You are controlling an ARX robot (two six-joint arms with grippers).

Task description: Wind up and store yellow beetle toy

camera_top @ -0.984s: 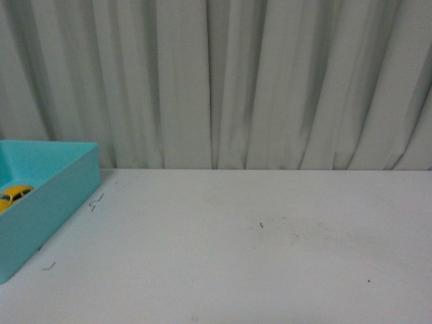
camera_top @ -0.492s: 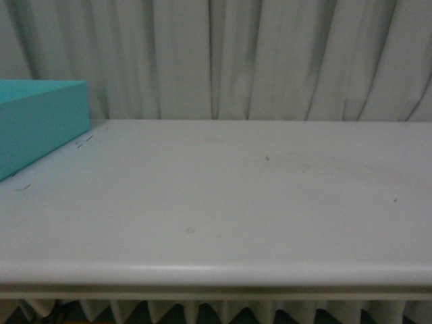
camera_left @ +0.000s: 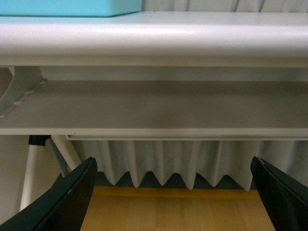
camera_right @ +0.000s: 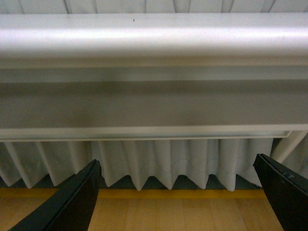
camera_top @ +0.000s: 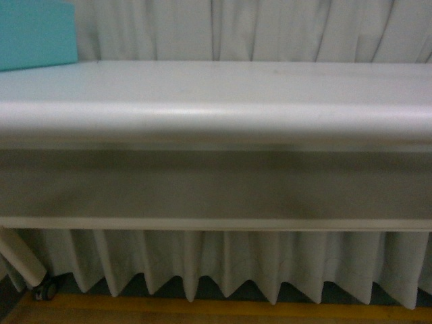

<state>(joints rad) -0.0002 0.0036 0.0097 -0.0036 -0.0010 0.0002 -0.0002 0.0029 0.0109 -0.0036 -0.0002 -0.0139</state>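
Nearest the lenses, both wrist views show the arms low, below the tabletop: the left gripper (camera_left: 175, 192) has its two dark fingers spread wide with nothing between them, and the right gripper (camera_right: 175, 192) is spread just as wide and just as empty, each facing the table's front edge with wooden floor beneath. In the front view the rounded front edge of the white table (camera_top: 216, 115) fills the middle, with its apron below, a pleated skirt hanging under it, and a caster on a table leg (camera_top: 44, 290) at about seven o'clock. Farther back, at about ten o'clock on the tabletop, stands the turquoise bin (camera_top: 37, 34), of which only an outer wall shows; a strip of it also shows in the left wrist view. Beyond hangs the pale curtain (camera_top: 270, 27). The yellow beetle toy is not visible in any current view, and whether it lies inside the bin cannot be told from here. Going by the task, such a toy would likely be light, hard-shelled and somewhat slick, its wheels prone to roll; a grasp across the body sides seems safest. No brand, label or writing can be read anywhere.
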